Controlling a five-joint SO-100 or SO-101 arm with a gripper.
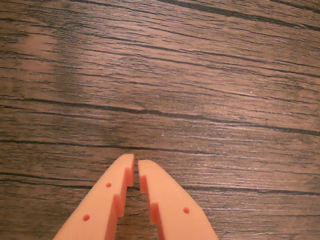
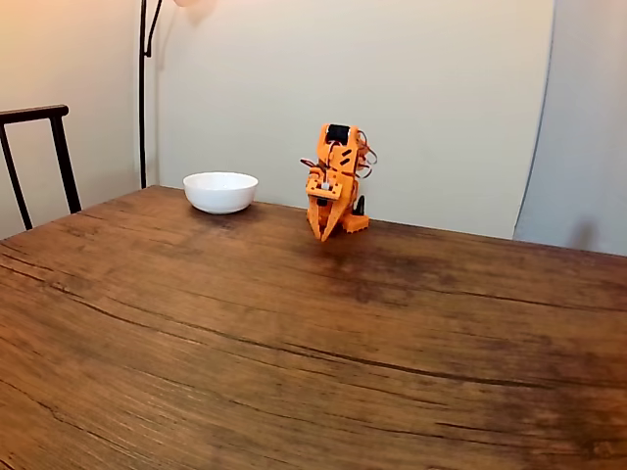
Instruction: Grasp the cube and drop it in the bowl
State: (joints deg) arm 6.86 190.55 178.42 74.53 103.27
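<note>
My orange gripper (image 1: pixel 135 161) comes in from the bottom of the wrist view, its fingertips nearly touching with nothing between them, pointing down at bare dark wood. In the fixed view the folded orange arm stands at the far side of the table with the gripper (image 2: pixel 324 235) hanging just above the tabletop. The white bowl (image 2: pixel 220 191) rests on the table to the left of the arm, about a bowl's width away. The blue cube is out of view.
The wooden table (image 2: pixel 294 352) stretches wide toward the fixed camera. A dark chair back (image 2: pixel 39 147) stands at the left edge, and a thin lamp pole (image 2: pixel 143 88) rises behind the bowl against the pale wall.
</note>
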